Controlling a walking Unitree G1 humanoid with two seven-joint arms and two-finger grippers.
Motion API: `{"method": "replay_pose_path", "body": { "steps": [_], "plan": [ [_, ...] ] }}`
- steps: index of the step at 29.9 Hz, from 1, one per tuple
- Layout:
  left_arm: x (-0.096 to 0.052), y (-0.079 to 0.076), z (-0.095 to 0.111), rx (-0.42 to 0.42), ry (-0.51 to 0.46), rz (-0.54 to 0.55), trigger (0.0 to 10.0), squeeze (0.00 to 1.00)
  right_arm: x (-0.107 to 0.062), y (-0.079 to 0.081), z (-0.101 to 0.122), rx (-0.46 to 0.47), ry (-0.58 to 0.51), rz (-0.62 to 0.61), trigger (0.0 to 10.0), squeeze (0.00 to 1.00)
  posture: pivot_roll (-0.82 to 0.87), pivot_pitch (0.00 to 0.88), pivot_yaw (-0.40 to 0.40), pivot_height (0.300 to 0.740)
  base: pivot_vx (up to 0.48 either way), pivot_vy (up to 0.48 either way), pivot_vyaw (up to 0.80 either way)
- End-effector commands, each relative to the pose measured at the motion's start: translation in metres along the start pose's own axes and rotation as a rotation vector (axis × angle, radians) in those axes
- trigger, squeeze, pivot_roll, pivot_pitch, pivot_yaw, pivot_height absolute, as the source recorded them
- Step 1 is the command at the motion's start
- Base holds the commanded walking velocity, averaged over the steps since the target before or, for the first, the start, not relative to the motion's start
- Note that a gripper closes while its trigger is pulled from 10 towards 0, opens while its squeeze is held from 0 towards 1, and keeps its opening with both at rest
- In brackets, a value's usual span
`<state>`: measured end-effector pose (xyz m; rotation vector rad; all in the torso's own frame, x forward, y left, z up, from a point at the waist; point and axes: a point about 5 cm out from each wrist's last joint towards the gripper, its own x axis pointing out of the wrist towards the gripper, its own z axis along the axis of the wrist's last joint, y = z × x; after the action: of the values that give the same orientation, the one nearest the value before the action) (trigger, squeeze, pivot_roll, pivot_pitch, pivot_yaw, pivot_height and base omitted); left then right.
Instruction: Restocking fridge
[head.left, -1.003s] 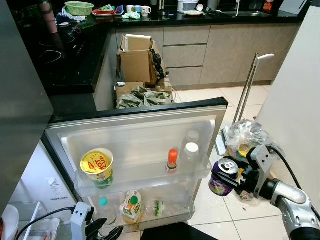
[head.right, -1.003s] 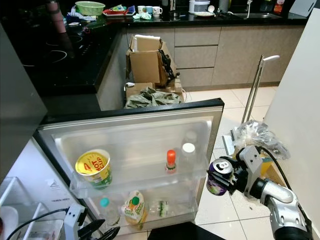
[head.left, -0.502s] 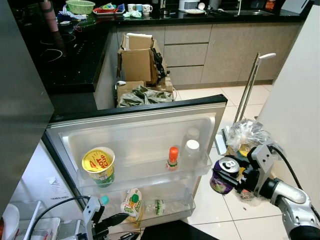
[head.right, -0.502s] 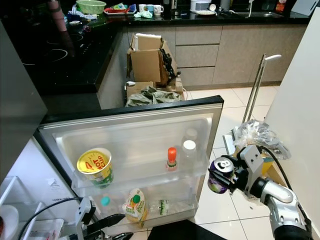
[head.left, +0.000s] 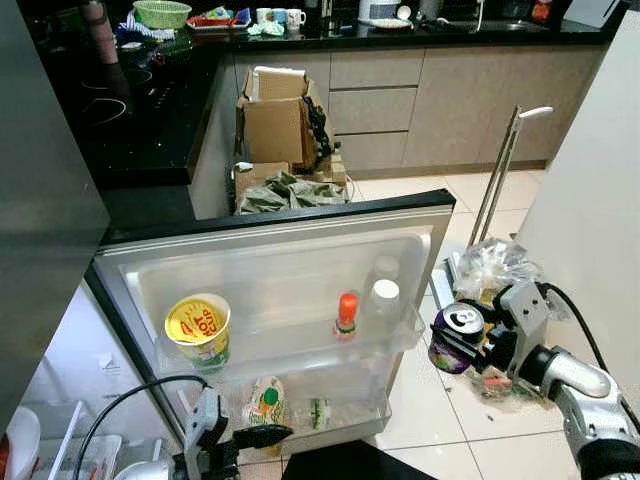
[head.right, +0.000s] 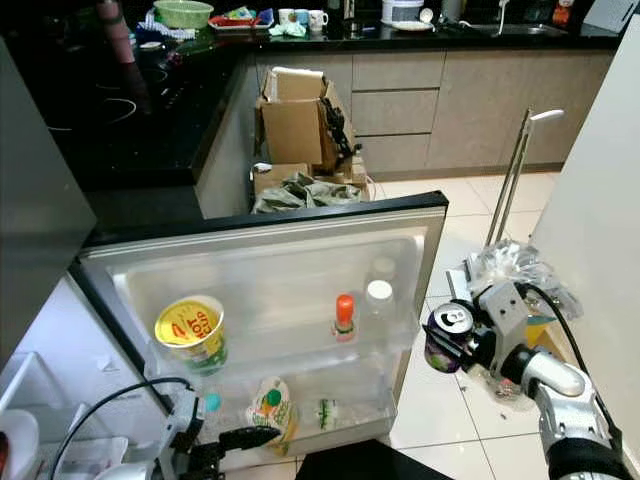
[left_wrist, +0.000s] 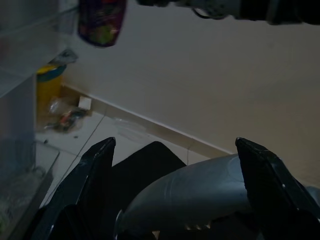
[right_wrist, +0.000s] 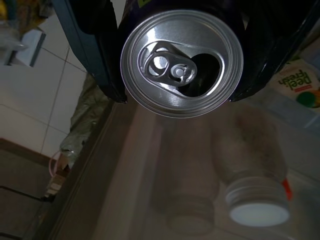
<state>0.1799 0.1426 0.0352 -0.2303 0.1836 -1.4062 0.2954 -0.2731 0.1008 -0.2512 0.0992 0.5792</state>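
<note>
My right gripper (head.left: 468, 340) is shut on a purple drink can (head.left: 456, 338) with an opened silver top (right_wrist: 181, 60). It holds the can in the air just right of the open fridge door (head.left: 290, 270), level with the upper door shelf. That shelf carries a yellow noodle cup (head.left: 198, 330), an orange-capped bottle (head.left: 346, 314) and a white-capped bottle (head.left: 383, 301). The lower shelf holds a green-capped carton (head.left: 262, 406) and a blue-capped bottle (head.left: 208, 401). My left gripper (head.left: 266, 437) is open, low in front of the lower shelf, with nothing between its fingers (left_wrist: 93, 167).
A crumpled plastic bag (head.left: 492, 268) and a long-handled dustpan (head.left: 505, 165) stand on the tiled floor behind the can. A white wall (head.left: 590, 200) closes the right side. Cardboard boxes (head.left: 272, 122) sit beyond the door by the black counter (head.left: 150, 120).
The right gripper has lifted the can a little and carried it slightly rightward. The left gripper has risen and reached right toward the lower door shelf.
</note>
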Motion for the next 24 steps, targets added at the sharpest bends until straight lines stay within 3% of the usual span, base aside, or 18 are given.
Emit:
{"method": "replay_pose_path", "body": {
  "steps": [1,3,14,20,24],
  "plan": [
    [0.008,-0.003,0.008,0.044,0.039,-0.039,10.0,0.0,0.002,-0.003,0.002,-0.033,0.016,-0.004,10.0,0.0,-0.04,0.021,0.005,0.74,0.0,0.0,0.0],
    [0.017,-0.006,0.011,0.097,0.095,-0.073,10.0,0.0,0.003,-0.004,0.003,-0.042,0.018,-0.008,10.0,0.0,-0.04,0.015,0.006,0.74,0.0,0.0,0.0],
    [0.038,-0.01,0.009,0.078,0.104,-0.14,10.0,0.0,0.003,-0.005,0.003,-0.067,0.031,-0.012,10.0,0.0,-0.05,0.003,0.011,0.74,0.0,0.0,0.0],
    [0.042,-0.006,0.01,0.094,0.114,-0.096,10.0,0.0,0.001,-0.01,0.004,-0.084,0.037,-0.033,10.0,0.0,-0.05,0.004,0.011,0.74,0.0,0.0,0.0],
    [0.052,0.005,0.009,0.13,0.148,-0.004,10.0,0.0,0.002,-0.012,0.007,-0.095,0.031,-0.043,10.0,0.0,-0.05,0.006,0.013,0.74,0.0,0.0,0.0]
  ]
}}
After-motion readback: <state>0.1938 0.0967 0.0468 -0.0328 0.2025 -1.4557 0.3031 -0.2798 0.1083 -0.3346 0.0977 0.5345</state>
